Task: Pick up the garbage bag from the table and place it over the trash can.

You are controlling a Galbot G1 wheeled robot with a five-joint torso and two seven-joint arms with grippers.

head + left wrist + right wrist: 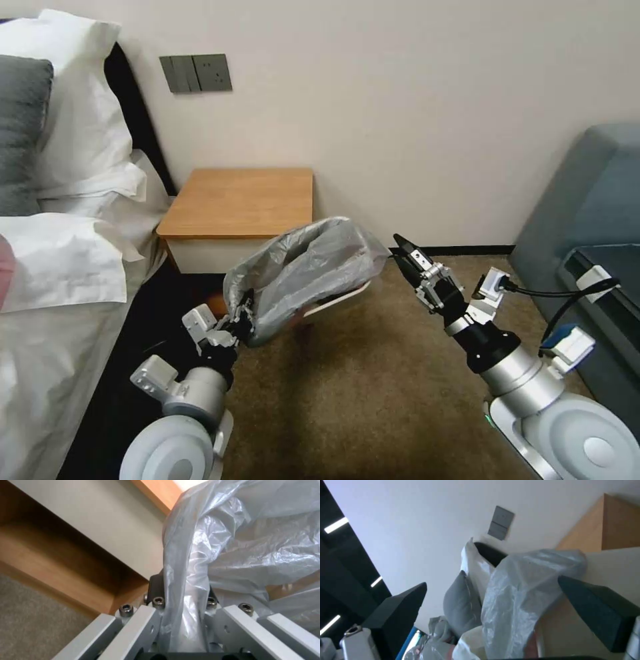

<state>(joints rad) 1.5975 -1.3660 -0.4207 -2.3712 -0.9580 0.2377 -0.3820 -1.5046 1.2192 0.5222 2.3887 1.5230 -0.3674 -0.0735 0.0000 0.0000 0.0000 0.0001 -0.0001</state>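
Head view first: we see the garbage bag [313, 267], grey and crinkly, spread open over the trash can [347, 293], of which a strip of pale rim peeks out at the bag's right side. The can stands on brown carpet just in front of the table [240, 200], whose orange-brown top sits against the wall, to the right of a bed [60, 267] with white pillows.

Our left end effector [241, 321] is at the bag's near-left edge. In the left wrist view we see its fingers [156, 590] closed on a gathered fold of the plastic [186, 592], with the table's low shelf [66, 562] behind.

Our right end effector [407, 257] hovers just right of the bag, pointing toward it and not touching. In the right wrist view its two dark fingertips [400, 610] stand wide apart with nothing between them, the bag [526, 590] lying beyond.

A grey sofa [587, 200] sits at the far right.
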